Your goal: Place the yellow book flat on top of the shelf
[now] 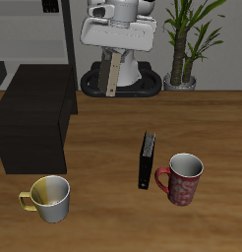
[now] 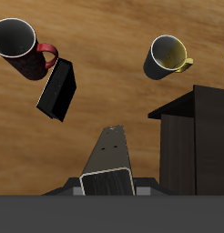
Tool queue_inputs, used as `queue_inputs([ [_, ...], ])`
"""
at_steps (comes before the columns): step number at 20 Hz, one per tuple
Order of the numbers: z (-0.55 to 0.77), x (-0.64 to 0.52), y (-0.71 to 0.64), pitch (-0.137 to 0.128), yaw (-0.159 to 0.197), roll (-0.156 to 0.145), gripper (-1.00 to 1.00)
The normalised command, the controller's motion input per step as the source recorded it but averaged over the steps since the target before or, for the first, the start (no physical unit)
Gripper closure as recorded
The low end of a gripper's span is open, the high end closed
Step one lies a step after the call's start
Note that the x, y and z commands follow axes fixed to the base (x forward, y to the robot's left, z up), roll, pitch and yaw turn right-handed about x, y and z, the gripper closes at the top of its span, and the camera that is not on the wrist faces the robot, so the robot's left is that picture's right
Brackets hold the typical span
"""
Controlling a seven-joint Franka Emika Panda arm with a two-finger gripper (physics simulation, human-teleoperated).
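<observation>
My gripper is high above the back of the table, shut on the yellow book, which hangs down from it, upright and slightly tilted. In the wrist view the book sticks out from the gripper with its grey edge showing. The shelf is a low blackish-brown cabinet at the table's side, nearer the front than the gripper and well below the book. Its corner shows in the wrist view. The book touches nothing else.
A black book stands on the table beside a red mug. A yellow-and-white mug sits in front of the shelf. A tall thin rack and a potted plant stand behind.
</observation>
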Motion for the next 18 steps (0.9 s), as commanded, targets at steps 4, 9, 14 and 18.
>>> queue_inputs([
  [4,0.23,0.00,-0.50,-0.033,0.043,-0.079,1.00],
  [9,0.32,0.04,-0.61,-0.056,0.051,-0.104,1.00],
  [14,0.34,0.03,-0.65,-0.071,0.035,-0.115,1.00],
  [18,0.43,0.04,-0.66,-0.088,0.001,-0.138,1.00],
])
